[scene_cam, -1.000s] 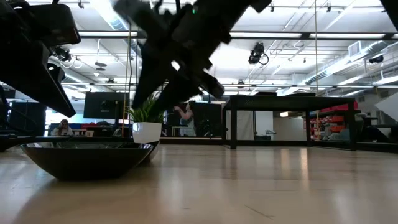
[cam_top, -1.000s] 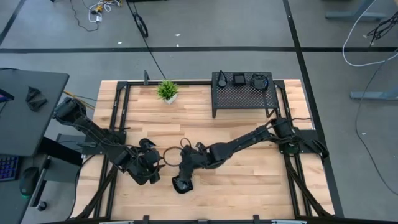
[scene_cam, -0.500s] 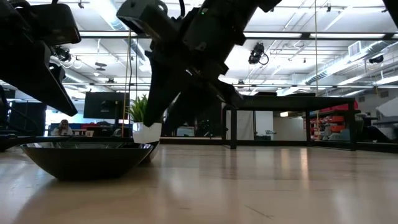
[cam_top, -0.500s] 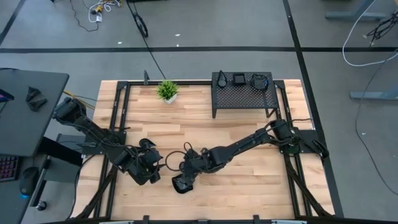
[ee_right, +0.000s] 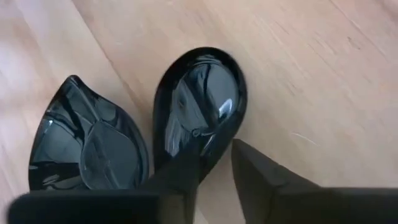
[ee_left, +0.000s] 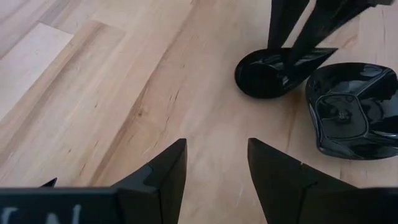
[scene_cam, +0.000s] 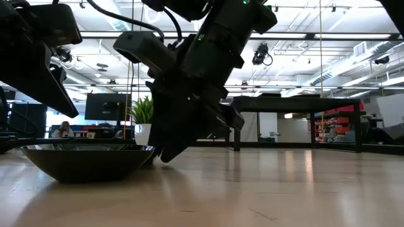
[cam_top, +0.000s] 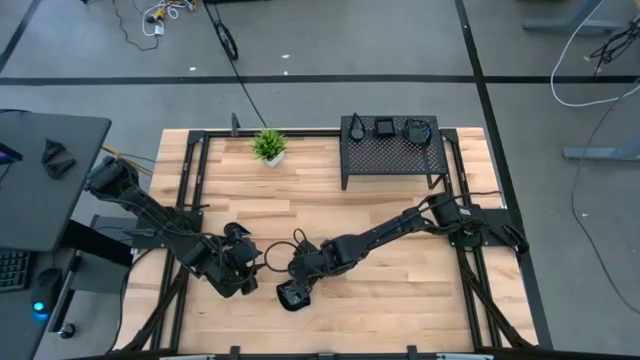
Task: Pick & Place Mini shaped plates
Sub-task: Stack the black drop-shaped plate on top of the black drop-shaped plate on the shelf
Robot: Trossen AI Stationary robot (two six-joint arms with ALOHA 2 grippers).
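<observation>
Right arm stretched low across the counter [cam_top: 400, 290] from its base on the right, wrist tipped steeply down, and the right gripper [ee_right: 214, 163] is right at the teardrop plate [ee_right: 202, 106]. Its fingers [ee_right: 261, 177] straddle the plate's narrow end, one over the glossy bowl, one outside the rim, with only a narrow gap between them. Whether they actually pinch the rim, I cannot tell. In the low view that gripper's tips reach down to the wood beside a dark dish.

Just beside the teardrop plate lies a second plate [ee_right: 90, 146], leaf-pointed, crowding the grasp on one side.

Left gripper [ee_left: 214, 168] waits close by, hovering over bare wood, fingers well parted and empty, looking at both dishes.

At the far edge: a potted plant [cam_top: 269, 146] and a perforated rack [cam_top: 390, 150] carrying more small plates [cam_top: 385, 127]
</observation>
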